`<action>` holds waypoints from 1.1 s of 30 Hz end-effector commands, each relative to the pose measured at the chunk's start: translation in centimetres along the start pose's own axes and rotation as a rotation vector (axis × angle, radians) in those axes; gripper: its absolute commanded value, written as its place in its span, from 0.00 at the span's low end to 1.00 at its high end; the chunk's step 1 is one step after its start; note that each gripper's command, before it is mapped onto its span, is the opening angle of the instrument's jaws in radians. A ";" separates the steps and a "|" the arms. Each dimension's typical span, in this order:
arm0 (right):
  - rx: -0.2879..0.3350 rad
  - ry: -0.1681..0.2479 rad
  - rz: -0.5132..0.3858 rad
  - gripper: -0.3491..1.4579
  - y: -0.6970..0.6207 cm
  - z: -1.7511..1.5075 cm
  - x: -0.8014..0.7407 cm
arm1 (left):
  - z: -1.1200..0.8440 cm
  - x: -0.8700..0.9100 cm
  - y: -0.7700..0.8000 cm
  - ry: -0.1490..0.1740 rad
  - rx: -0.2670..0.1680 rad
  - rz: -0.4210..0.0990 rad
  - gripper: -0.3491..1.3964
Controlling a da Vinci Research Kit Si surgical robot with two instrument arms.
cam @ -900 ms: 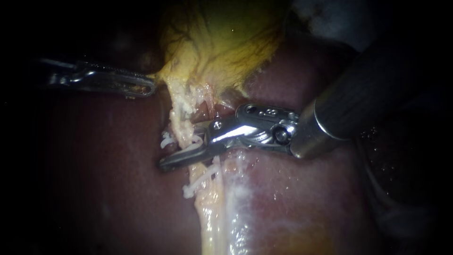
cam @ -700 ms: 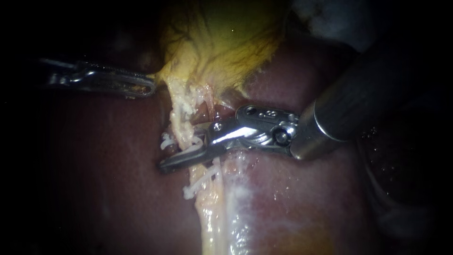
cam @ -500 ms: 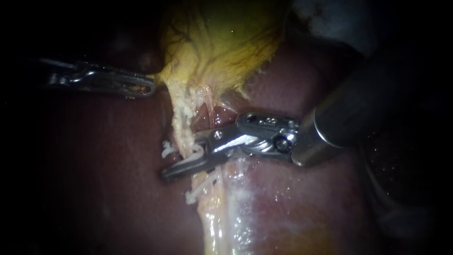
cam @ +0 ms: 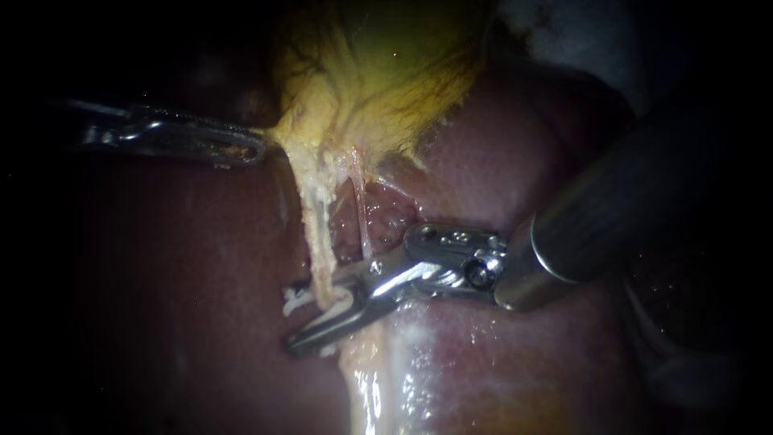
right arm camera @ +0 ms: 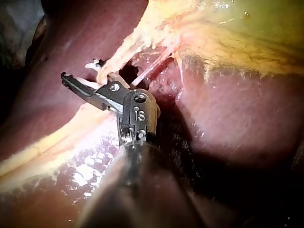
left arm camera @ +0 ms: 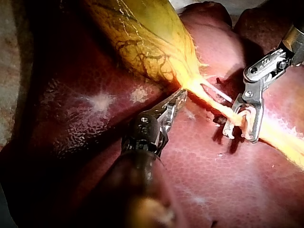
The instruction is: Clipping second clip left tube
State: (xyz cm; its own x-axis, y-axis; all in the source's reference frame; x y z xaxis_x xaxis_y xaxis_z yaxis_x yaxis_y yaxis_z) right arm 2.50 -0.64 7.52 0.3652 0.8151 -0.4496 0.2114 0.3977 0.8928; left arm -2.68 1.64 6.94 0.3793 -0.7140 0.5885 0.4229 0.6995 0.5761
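Where the left tube (cam: 316,234) runs down from the gallbladder (cam: 378,72), the following are entered.

Right instrument (cam: 299,321) – shaft from the upper right, hand laid crosswise over the tube. The hand stands part spread, both jaws bearing on a white clip (cam: 338,304) carried between them. The left tube passes through the gap, with one jaw on each side of it. The left wrist view shows the same hand (left arm camera: 241,135) with the clip (left arm camera: 233,126) curved round the pale yellow strand (left arm camera: 209,97).

Left instrument (cam: 256,149) – shaft from the left. Its hand is pressed together, pinching the yellow edge of the gallbladder just where the left tube begins. It lies well apart from the right instrument's hand, further up the tube.

Thinner tube (cam: 360,217) – pinkish, just beside the left tube on the side nearer the right instrument's wrist. It is outside the jaws and passes behind that hand.

Liver (cam: 483,354) – dark red and glistening, lying under both hands and both tubes.

In the right wrist view, the clip's hooked tip (right arm camera: 92,62) shows beyond the tube (right arm camera: 123,54), and the dark lower jaw projects past it.
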 end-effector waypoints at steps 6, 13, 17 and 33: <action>0.084 0.004 0.033 0.45 0.02 -0.02 -0.05 | 0.00 0.00 0.00 0.000 0.000 0.000 0.00; 0.068 0.032 0.034 0.44 0.02 -0.03 -0.06 | 0.00 0.00 0.00 0.000 0.000 0.000 0.00; 0.067 0.033 0.034 0.38 0.04 -0.05 -0.05 | 0.00 0.00 0.00 0.000 0.000 0.000 0.00; 0.066 0.038 0.041 0.00 0.07 -0.07 -0.04 | 0.01 0.00 0.01 0.000 0.000 0.000 0.00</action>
State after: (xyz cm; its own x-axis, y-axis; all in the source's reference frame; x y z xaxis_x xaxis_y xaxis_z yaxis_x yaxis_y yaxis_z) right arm 2.43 -0.61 7.60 0.3411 0.8456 -0.4107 0.2542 0.3376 0.9063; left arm -2.68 1.65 6.95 0.3796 -0.7140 0.5884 0.4230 0.6995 0.5760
